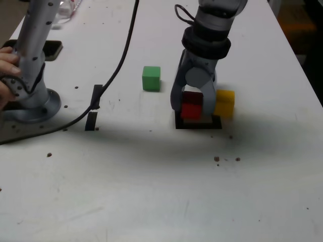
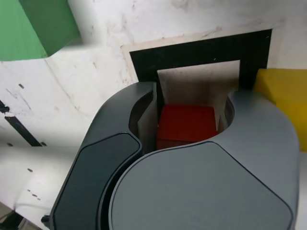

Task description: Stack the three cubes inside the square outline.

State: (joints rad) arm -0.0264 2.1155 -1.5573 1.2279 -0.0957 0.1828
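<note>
While the arm reaches down over the table, its gripper pinches the red cube just above the square outline. Touching the outline's edge on the exterior view's right sits the yellow cube; the green cube lies apart to the left.

Even, fairly bright light falls on the white counter in the exterior view, with a broad soft shadow band running across its middle and darker shade pooling beside the yellow cube. That picture is mildly soft and grainy (small specks on the surface stay readable). The wrist view is sharper near the black tape square, while the close green cube looks blurred, and the gripper's grey housing shows a dull sheen without glare.
</note>
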